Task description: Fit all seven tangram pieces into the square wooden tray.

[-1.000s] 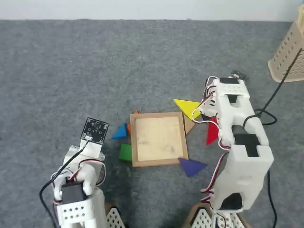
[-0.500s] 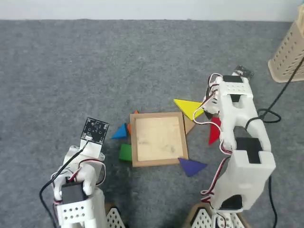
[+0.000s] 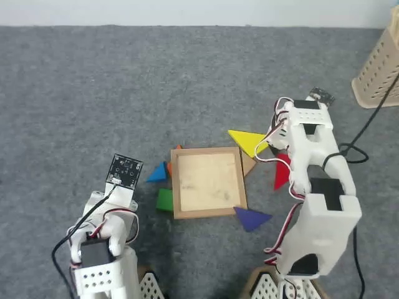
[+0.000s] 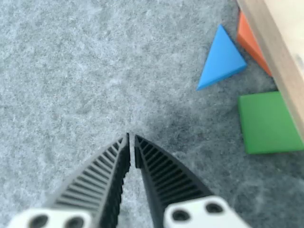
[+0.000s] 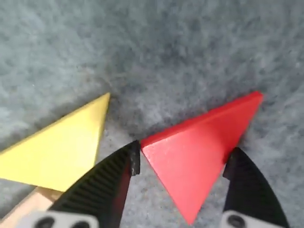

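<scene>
The square wooden tray lies mid-table with nothing in it. Around it lie a yellow triangle, a red triangle, a purple triangle, a green square, a blue triangle, an orange piece and a tan piece. My right gripper is closed against the red triangle, one finger on each side, beside the yellow triangle. My left gripper is shut over bare carpet, short of the blue triangle and green square.
Grey carpet covers the table. A perforated beige basket stands at the far right edge. The left arm sits at the near left and the right arm rises beside the tray's right side.
The right arm has shifted slightly away and to the right, and the red triangle has shifted a little with it. The left arm has kept still.
</scene>
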Robot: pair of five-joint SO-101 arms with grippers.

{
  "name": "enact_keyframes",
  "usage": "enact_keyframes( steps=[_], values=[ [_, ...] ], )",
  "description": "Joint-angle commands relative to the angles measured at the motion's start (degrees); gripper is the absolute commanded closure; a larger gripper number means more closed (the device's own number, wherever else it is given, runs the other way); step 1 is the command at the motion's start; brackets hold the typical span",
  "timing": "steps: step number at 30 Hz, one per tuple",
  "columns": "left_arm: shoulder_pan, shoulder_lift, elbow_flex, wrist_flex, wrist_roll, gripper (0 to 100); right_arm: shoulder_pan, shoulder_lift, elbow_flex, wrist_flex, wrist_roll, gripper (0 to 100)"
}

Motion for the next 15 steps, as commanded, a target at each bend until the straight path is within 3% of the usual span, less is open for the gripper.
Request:
enact_keyframes(
  steps=[1, 9, 15],
  values=[
    [-0.1, -1.1, -0.4, -0.1, -0.4, 99, 0.7, -0.3, -2.7, -0.7, -1.6, 71.1],
    [-0.1, -1.1, -0.4, -0.1, -0.4, 99, 0.9, 2.1, -3.8, -0.5, -1.2, 71.9],
    [-0.1, -1.1, -0.4, -0.1, -0.4, 99, 0.9, 3.4, -3.8, -0.5, 1.6, 85.0]
  ],
)
